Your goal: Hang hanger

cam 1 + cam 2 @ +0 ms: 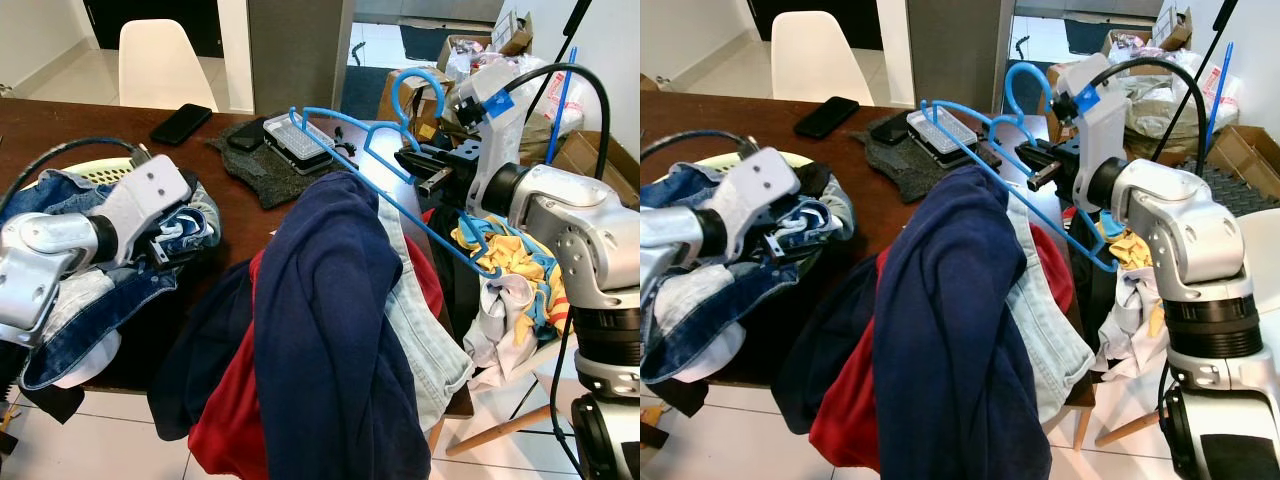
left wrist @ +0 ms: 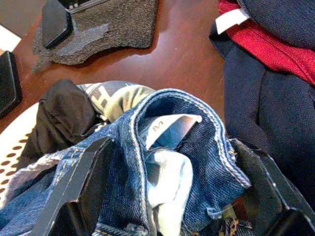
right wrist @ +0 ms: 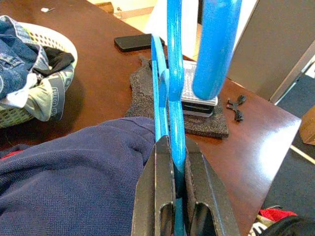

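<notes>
My right gripper (image 1: pixel 416 166) is shut on a blue plastic hanger (image 3: pixel 216 44) just below its hook, holding it up over the table's right end. A navy top (image 1: pixel 330 300) is draped over the table's near edge, with red (image 1: pixel 225 420) and pale denim (image 1: pixel 425 330) clothes hanging beneath it. At the left, my left gripper (image 2: pixel 170 145) is open, its fingers (image 2: pixel 88 172) spread either side of the collar of blue jeans (image 2: pixel 197 162). Those jeans lie in a white laundry basket (image 3: pixel 54 37).
On the dark wooden table (image 1: pixel 60 120) lie a black phone (image 1: pixel 180 123), a grey mat (image 1: pixel 270 175) and a clear box (image 1: pixel 298 143). A white chair (image 1: pixel 160 60) stands behind. Cardboard boxes and bags (image 1: pixel 520 70) crowd the right, above a chair piled with clothes (image 1: pixel 510 260).
</notes>
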Motion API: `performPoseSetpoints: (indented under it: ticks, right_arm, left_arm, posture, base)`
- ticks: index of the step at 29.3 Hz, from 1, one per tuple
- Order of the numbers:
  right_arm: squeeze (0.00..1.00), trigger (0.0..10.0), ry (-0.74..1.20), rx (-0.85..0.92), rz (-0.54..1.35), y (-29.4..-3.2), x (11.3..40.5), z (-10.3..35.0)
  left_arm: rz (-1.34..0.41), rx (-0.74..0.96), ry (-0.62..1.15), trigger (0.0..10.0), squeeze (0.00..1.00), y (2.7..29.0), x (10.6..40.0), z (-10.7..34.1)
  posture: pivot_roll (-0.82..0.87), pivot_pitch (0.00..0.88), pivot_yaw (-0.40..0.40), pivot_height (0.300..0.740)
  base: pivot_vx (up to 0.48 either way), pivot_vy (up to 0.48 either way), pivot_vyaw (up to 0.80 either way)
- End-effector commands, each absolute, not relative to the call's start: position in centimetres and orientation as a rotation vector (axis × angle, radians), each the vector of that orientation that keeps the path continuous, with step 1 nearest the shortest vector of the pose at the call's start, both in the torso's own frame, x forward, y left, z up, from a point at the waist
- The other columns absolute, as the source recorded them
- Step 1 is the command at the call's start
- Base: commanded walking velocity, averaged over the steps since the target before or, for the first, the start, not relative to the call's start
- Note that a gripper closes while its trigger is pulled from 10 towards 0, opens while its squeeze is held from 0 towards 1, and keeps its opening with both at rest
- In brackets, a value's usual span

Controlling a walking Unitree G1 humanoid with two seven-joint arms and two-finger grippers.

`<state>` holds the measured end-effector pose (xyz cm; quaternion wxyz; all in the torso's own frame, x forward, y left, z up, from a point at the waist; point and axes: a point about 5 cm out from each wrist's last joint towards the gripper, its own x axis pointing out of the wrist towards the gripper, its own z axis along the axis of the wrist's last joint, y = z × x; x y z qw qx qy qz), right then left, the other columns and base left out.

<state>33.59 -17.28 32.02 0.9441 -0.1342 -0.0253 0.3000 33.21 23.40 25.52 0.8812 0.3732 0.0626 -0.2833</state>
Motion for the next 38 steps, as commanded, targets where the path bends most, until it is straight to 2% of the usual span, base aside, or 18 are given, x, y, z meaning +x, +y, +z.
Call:
performPoseSetpoints:
  ticks: [1,4,5,7,8,10,14,15,18,29,38]
  right_arm:
    - [0.0,0.0,-0.06,-0.271,0.618,-17.2,33.3,32.0]
    - [0.0,0.0,-0.056,-0.273,0.613,-17.2,33.2,32.0]
    - [0.0,0.0,-0.056,-0.273,0.613,-17.2,33.2,32.0]
    - [0.0,0.0,-0.055,-0.273,0.615,-17.2,33.2,31.9]
    - [0.0,0.0,-0.054,-0.273,0.616,-17.2,33.2,31.9]
    - [0.0,0.0,-0.053,-0.273,0.619,-17.2,33.2,31.9]
    - [0.0,0.0,-0.048,-0.273,0.626,-17.0,33.2,31.7]
    - [0.0,0.0,-0.042,-0.273,0.632,-16.8,33.2,31.6]
    - [0.0,0.0,-0.038,-0.273,0.633,-16.8,33.2,31.5]
    - [0.0,0.0,-0.037,-0.275,0.634,-16.8,33.2,31.4]
    - [0.0,0.0,-0.034,-0.276,0.632,-16.8,33.1,31.4]
  left_arm:
    - [-0.601,0.763,0.135,10.0,0.0,23.1,33.6,25.1]
    - [-0.598,0.572,-0.004,10.0,0.0,22.2,33.7,27.4]
    - [-0.598,0.572,-0.004,10.0,0.0,22.2,33.7,27.4]
    - [-0.609,0.344,-0.199,10.0,0.0,21.3,33.4,31.1]
    - [-0.615,0.28,-0.254,10.0,0.0,21.1,33.3,32.2]
    - [-0.618,0.23,-0.31,10.0,0.0,21.0,32.9,33.5]
    - [-0.578,0.315,-0.235,10.0,0.0,21.2,32.9,32.6]
    - [-0.483,0.496,-0.043,10.0,0.0,22.4,33.1,29.6]
    - [-0.426,0.556,0.051,10.0,0.0,23.3,33.1,28.0]
    - [-0.325,0.616,0.084,10.0,0.0,24.2,33.3,27.5]
    - [-0.342,0.606,0.143,10.0,0.0,24.1,33.6,25.7]
  posture:
    - [0.1,0.142,-0.017,0.74]
    - [0.1,0.145,-0.019,0.74]
    - [0.1,0.145,-0.019,0.74]
    - [0.11,0.146,-0.021,0.74]
    - [0.11,0.146,-0.021,0.74]
    - [0.11,0.146,-0.022,0.74]
    - [0.11,0.147,-0.02,0.74]
    - [0.12,0.153,-0.019,0.74]
    - [0.12,0.153,-0.019,0.74]
    - [0.12,0.153,-0.021,0.74]
    - [0.11,0.151,-0.017,0.74]
  base:
    - [0.0,0.0,0.0]
    - [0.0,0.0,0.0]
    - [0.0,0.0,0.0]
    - [0.0,0.0,0.0]
    - [0.0,0.0,0.0]
    - [0.0,0.0,0.0]
    - [0.0,0.0,0.0]
    - [0.0,0.0,0.0]
    - [0.0,0.0,0.0]
    - [0.0,0.0,0.0]
    - [0.0,0.0,0.0]
